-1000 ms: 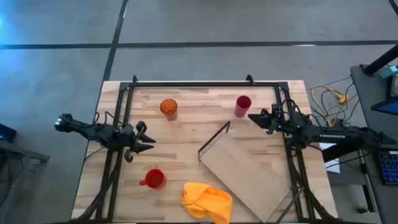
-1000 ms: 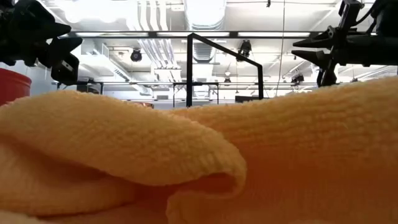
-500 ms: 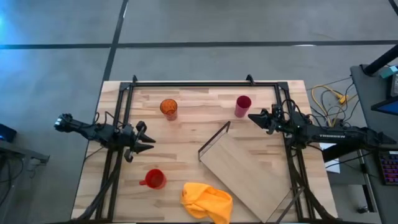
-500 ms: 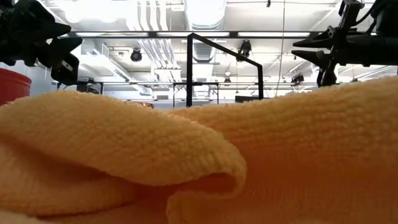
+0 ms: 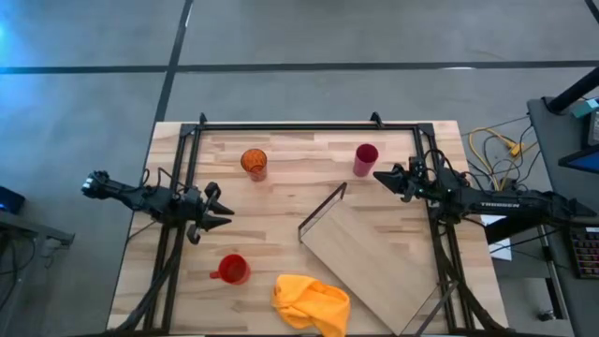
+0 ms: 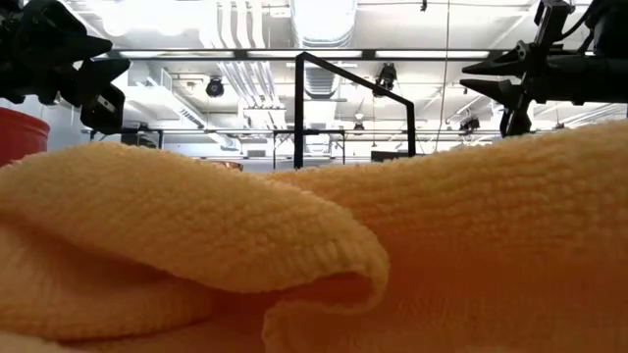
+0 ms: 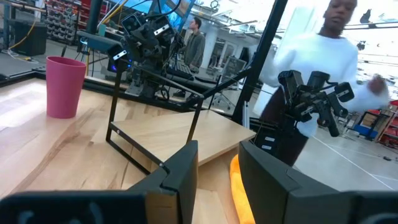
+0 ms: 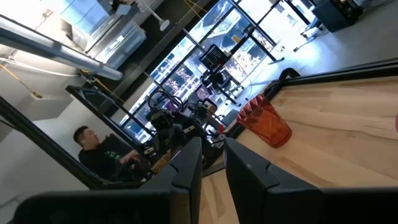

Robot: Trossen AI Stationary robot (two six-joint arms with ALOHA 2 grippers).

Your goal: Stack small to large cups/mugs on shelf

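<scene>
The orange patterned tumbler stands upright at the far left of the table and also shows in the right wrist view. The magenta cup stands at the far right and also shows in the left wrist view. The red mug stands near the front left, and its rim shows in the low view. The plywood shelf lies flat and slanted at the right centre, with its black wire frame upright. My left gripper hovers left of centre, empty, with a narrow gap between its fingers. My right gripper hovers just right of the magenta cup, empty, also with a narrow gap.
A yellow-orange cloth lies crumpled at the front edge and fills most of the low view. A black metal frame runs round the tabletop. A person in white stands beyond the table; another sits farther off.
</scene>
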